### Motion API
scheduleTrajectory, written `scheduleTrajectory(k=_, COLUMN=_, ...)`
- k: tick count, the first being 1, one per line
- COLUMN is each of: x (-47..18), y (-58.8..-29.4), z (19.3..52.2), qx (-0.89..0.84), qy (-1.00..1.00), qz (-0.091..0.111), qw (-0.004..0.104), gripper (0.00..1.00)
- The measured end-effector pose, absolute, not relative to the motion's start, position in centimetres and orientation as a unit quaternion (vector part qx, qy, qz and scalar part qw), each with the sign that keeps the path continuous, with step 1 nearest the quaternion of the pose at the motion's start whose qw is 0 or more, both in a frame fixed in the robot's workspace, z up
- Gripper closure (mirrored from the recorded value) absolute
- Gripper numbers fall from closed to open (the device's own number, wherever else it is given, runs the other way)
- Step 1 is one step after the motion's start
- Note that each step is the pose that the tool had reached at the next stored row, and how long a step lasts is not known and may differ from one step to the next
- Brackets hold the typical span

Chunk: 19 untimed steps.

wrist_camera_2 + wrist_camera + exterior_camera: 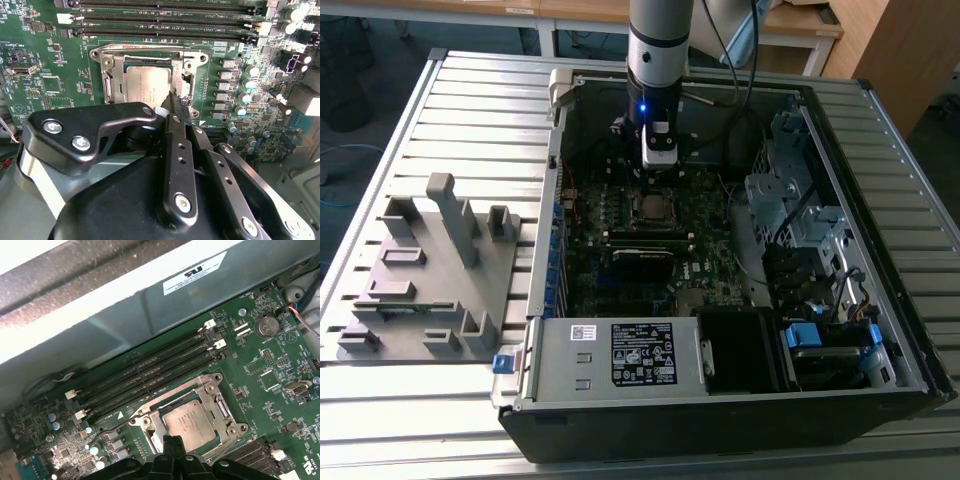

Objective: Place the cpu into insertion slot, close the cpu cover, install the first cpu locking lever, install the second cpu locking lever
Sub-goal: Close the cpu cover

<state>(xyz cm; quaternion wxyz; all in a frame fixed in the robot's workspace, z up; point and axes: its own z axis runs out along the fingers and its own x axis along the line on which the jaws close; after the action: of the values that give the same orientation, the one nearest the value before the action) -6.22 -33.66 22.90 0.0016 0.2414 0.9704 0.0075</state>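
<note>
Second wrist view — silvery windowed cpu cover (116, 75), gripper (175, 100) beside.

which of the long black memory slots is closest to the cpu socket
The end memory slot, running right alongside the insertion slot; the other slots lie beyond it, farther away.

With the claw (172, 442) taken as six o'clock of the insertion slot (142, 421), the cpu (192, 422) is seen seated in it, framed by the cpu cover (212, 390) lying flat. The claw's dark tips are drawn together to a point at the slot's edge. On the green circuit board (260, 370), four long black memory slots (150, 372) are ranged at about eleven o'clock and a coin battery (266, 326) at about two.
</note>
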Motion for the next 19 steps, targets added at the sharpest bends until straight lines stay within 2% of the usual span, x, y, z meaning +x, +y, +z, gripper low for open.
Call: scheduleTrajectory(k=19, x=-6.22, y=-33.66, z=22.77, qx=0.156, qy=0.988, qz=0.008, qw=0.001, gripper=0.90)
